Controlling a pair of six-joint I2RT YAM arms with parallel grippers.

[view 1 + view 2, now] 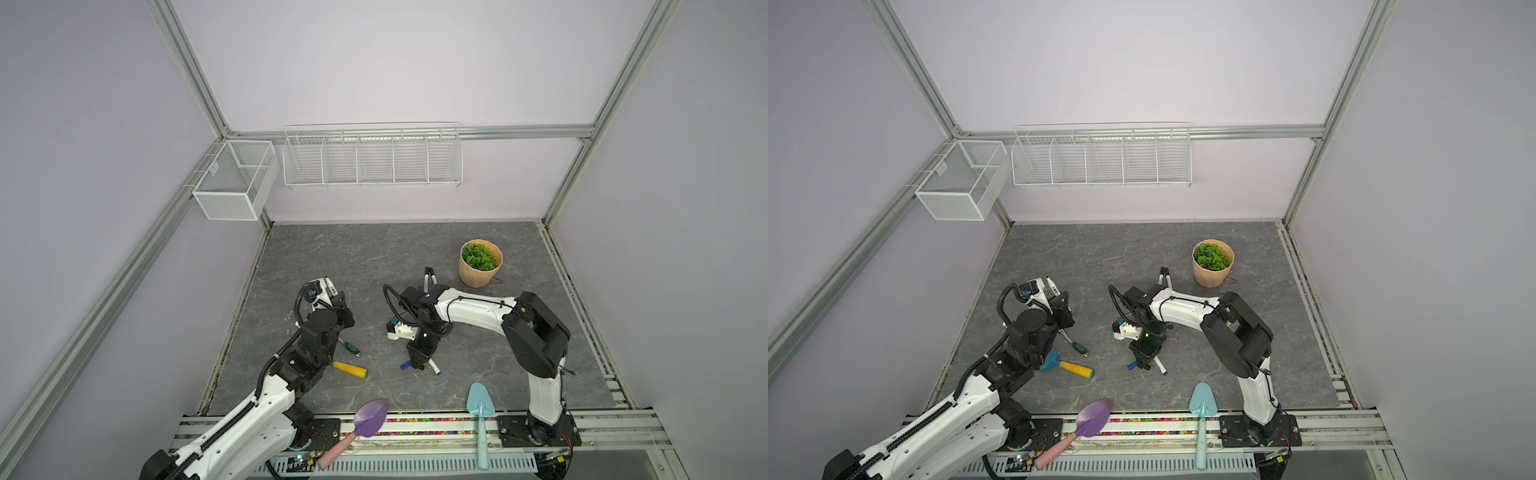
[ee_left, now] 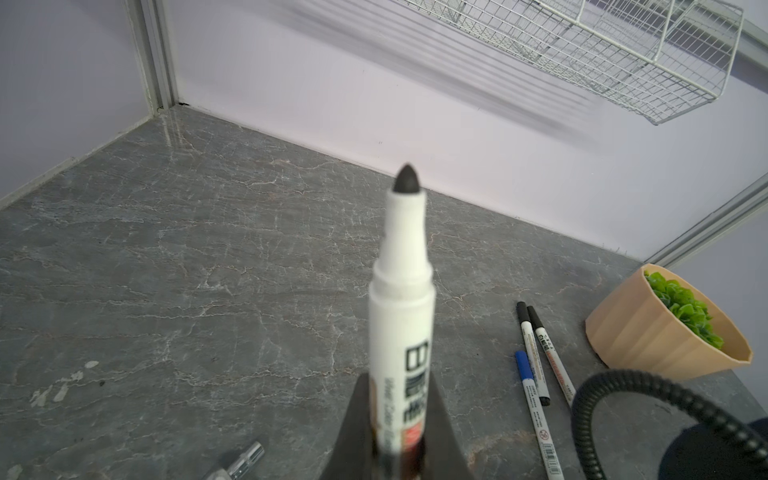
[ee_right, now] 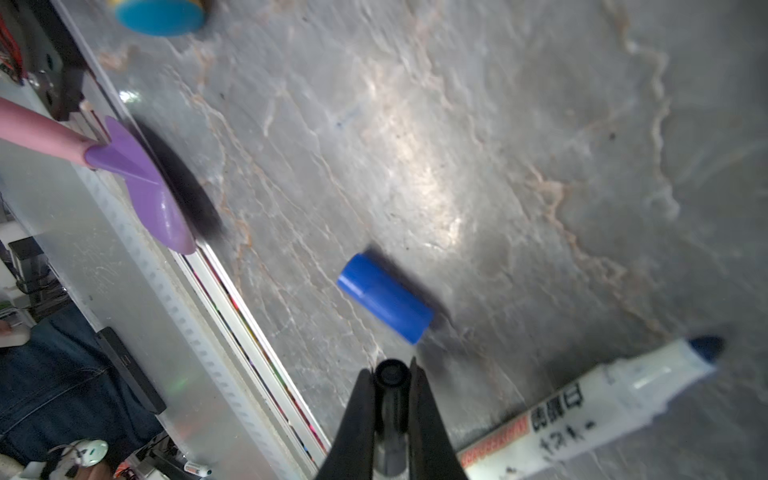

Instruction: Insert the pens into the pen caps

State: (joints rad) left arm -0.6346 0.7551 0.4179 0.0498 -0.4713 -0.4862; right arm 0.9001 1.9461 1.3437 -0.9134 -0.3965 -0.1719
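While the left gripper (image 2: 397, 415) clamps an uncapped black-tipped pen (image 2: 401, 316), held above the left of the table (image 1: 374, 257), the right gripper (image 3: 390, 370) pinches a black cap (image 3: 390, 415) near the middle. Just beside it lie a blue cap (image 3: 384, 297) and an uncapped blue pen (image 3: 582, 411), apart from each other. Three capped pens (image 2: 533, 353) lie farther back, near the pot (image 1: 480, 272).
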